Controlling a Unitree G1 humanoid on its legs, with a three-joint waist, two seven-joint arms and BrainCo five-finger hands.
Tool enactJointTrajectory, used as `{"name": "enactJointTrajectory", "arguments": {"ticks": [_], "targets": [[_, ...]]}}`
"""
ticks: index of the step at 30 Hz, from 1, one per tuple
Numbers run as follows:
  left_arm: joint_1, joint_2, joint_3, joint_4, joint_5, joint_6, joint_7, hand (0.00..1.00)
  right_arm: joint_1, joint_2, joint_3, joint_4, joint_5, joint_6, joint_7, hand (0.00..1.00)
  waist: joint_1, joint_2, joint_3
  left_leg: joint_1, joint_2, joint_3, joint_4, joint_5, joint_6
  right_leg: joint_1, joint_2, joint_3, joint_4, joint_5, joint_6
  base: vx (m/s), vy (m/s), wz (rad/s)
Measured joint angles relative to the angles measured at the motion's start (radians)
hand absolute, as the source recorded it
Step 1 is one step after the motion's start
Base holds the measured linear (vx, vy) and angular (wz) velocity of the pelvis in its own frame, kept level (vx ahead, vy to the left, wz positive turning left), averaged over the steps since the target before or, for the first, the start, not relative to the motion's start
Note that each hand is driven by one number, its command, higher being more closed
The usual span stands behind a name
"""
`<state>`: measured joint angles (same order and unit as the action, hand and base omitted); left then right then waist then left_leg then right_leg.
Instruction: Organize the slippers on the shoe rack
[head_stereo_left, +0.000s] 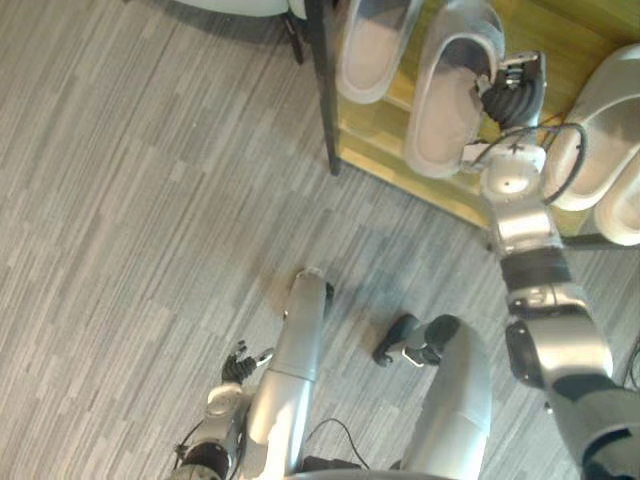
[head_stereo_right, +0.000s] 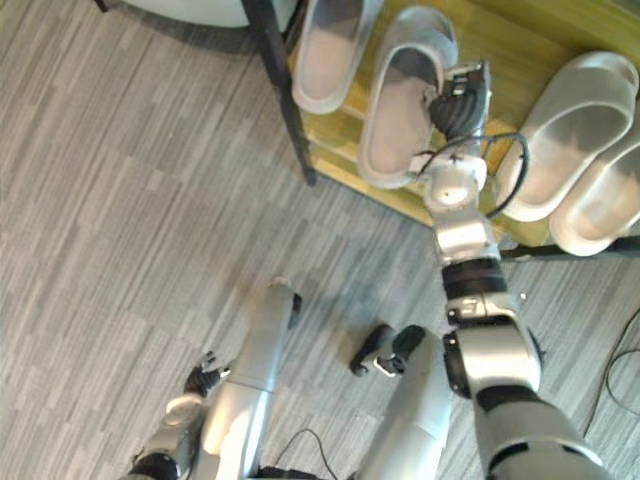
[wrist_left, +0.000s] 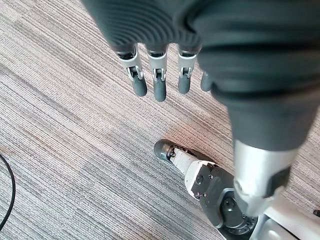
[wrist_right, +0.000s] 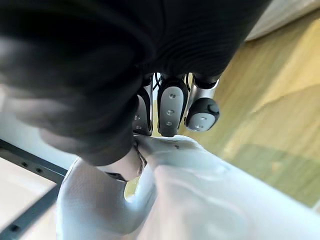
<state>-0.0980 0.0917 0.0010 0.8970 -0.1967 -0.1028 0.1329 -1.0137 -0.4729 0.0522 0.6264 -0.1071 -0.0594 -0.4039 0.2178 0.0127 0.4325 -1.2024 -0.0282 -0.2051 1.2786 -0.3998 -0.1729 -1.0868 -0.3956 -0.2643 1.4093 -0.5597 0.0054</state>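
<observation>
Working the right hand at the shoe rack: its fingers are curling over the side rim of a pale slipper, so I am reading the hand as clamped on that slipper. The slipper is lying sole down on the wooden shelf, its near end reaching the front edge. I judge the grip is at the side rim because that thin edge is easy to pinch and lets me slide the slipper square without lifting it. Its partner is sitting just beside it, next to the dark frame post. A second pair is occupying the same shelf further right, lying side by side. The left hand is hanging idle over the grey carpet, fingers straight and relaxed, carrying nothing.
</observation>
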Motion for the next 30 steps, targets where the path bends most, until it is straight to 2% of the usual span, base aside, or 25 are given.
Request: {"name": "enactJointTrajectory", "arguments": {"ticks": [6, 7, 18, 19, 23, 30], "targets": [[0.000, 0.005, -0.022, -0.001, 0.000, 0.000, 0.000, 0.00, -0.074, -0.008, -0.001, 0.078, 0.001, 0.011, -0.008, 1.00, 0.004, 0.002, -0.001, -0.020, -0.006, -0.009, 0.000, 0.006, -0.009, -0.019, -0.007, -0.008, 0.015, -0.009, -0.007, 0.01, -0.010, 0.06], [-0.001, 0.005, -0.022, -0.001, 0.000, 0.001, 0.000, 0.00, -0.091, -0.008, -0.001, 0.102, 0.001, 0.012, -0.009, 0.00, 0.007, 0.003, -0.002, -0.025, -0.007, -0.011, 0.000, 0.008, -0.012, -0.024, -0.008, -0.009, 0.019, -0.011, -0.010, 0.01, -0.002, 0.05], [-0.005, 0.002, -0.040, 0.001, 0.000, 0.001, 0.012, 0.00, -0.122, -0.007, -0.022, 0.140, 0.031, 0.035, -0.085, 0.00, 0.021, 0.016, -0.009, -0.036, -0.009, -0.031, -0.010, 0.020, -0.025, -0.030, -0.009, -0.030, 0.027, -0.019, -0.016, 0.01, 0.000, 0.03], [-0.009, -0.007, -0.041, 0.004, 0.000, 0.000, 0.020, 0.00, -0.124, -0.007, -0.053, 0.140, 0.032, 0.040, -0.091, 0.00, 0.026, 0.030, -0.017, -0.037, -0.013, -0.033, -0.018, 0.026, -0.023, -0.030, -0.012, -0.033, 0.023, -0.018, -0.017, 0.00, 0.017, 0.08], [-0.009, -0.017, -0.045, 0.006, -0.001, 0.000, 0.026, 0.00, -0.125, -0.007, -0.059, 0.140, 0.040, 0.042, -0.107, 0.00, 0.035, 0.048, -0.028, -0.035, -0.015, -0.036, -0.041, 0.040, -0.032, -0.031, -0.014, -0.039, 0.014, -0.016, -0.021, 0.01, 0.017, 0.07], [-0.010, -0.018, -0.046, 0.005, -0.002, 0.000, 0.039, 0.00, -0.145, 0.001, -0.088, 0.133, 0.071, 0.042, -0.125, 0.00, 0.037, 0.049, -0.029, -0.020, -0.012, -0.041, -0.099, 0.074, -0.048, -0.024, -0.009, -0.058, -0.017, -0.005, -0.042, 0.00, 0.005, 0.05]]}}
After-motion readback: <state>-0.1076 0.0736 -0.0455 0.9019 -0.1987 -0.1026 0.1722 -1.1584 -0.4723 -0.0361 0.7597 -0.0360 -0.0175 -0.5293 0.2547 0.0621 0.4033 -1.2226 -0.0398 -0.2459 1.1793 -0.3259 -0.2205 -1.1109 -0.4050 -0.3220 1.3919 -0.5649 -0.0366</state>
